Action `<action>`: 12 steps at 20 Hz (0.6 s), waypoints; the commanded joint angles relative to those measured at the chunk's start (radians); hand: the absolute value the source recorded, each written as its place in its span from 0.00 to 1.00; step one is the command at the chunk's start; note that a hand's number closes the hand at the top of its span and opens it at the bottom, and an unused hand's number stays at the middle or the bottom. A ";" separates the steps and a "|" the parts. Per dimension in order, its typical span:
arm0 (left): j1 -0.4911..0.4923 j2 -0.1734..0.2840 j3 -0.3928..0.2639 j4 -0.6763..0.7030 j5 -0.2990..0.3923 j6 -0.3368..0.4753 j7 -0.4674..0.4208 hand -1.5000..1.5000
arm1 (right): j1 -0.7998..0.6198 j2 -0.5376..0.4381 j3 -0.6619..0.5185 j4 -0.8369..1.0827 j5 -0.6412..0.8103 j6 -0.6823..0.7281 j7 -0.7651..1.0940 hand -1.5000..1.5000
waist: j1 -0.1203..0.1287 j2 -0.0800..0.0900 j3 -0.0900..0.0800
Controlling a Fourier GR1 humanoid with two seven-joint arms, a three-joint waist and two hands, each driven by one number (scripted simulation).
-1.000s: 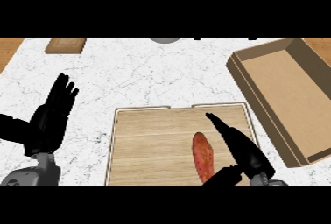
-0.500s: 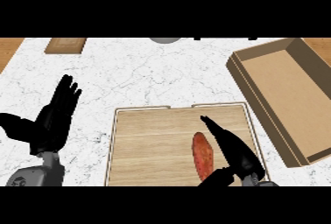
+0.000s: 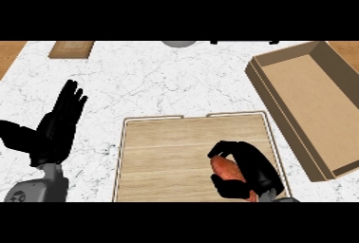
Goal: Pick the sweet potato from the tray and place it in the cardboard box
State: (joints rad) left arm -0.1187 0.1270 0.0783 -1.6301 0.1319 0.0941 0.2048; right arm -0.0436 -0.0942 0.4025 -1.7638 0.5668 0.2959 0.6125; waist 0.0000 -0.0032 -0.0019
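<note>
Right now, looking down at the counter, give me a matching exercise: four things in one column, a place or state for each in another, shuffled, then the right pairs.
Things:
1. sweet potato
2. left hand
3. cardboard box
4. tray

Places or states:
A. open, resting at the view's left
B. wooden, near the counter's front
C. gripped by the right hand
D. at the counter's right side

Pairs: 1-C, 2-A, 3-D, 4-B

We look steeply down on a white marble counter [image 3: 175,80] veined in grey, with strips of wood surface at its far left [image 3: 8,52] and far right corners, a small wooden board [image 3: 71,49] and a grey round object [image 3: 180,43] near its far edge.
</note>
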 commanded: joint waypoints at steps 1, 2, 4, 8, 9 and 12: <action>0.031 -0.028 -0.036 -0.080 -0.019 0.023 0.039 0.50 | -0.113 0.032 -0.016 0.138 0.065 -0.042 -0.066 1.00 | 0.007 0.003 0.002; -0.015 -0.004 0.004 0.044 -0.023 -0.010 -0.049 0.50 | -0.021 -0.024 -0.026 0.062 0.049 -0.010 -0.103 1.00 | -0.001 0.003 0.002; 0.044 -0.015 0.000 -0.027 -0.015 -0.004 -0.027 0.50 | 0.021 -0.019 0.005 -0.044 0.085 0.000 -0.036 1.00 | 0.000 0.002 0.002; -0.003 -0.027 -0.030 -0.010 -0.013 -0.005 0.002 0.50 | -0.206 0.060 0.220 0.123 0.321 -0.020 0.038 1.00 | 0.026 0.004 0.001; -0.016 -0.021 -0.020 -0.002 -0.023 0.005 -0.008 0.50 | -0.236 0.076 0.258 0.143 0.362 -0.025 0.043 1.00 | 0.024 0.004 0.001; -0.020 0.009 0.004 -0.047 0.012 -0.009 0.065 0.50 | -0.312 0.092 0.310 0.245 0.441 -0.066 0.028 1.00 | 0.025 0.003 0.002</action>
State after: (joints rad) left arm -0.1328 0.1177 0.0694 -1.6434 0.1205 0.0960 0.2212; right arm -0.2494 -0.0315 0.6349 -1.6180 0.8970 0.2580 0.6303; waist 0.0181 0.0001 -0.0008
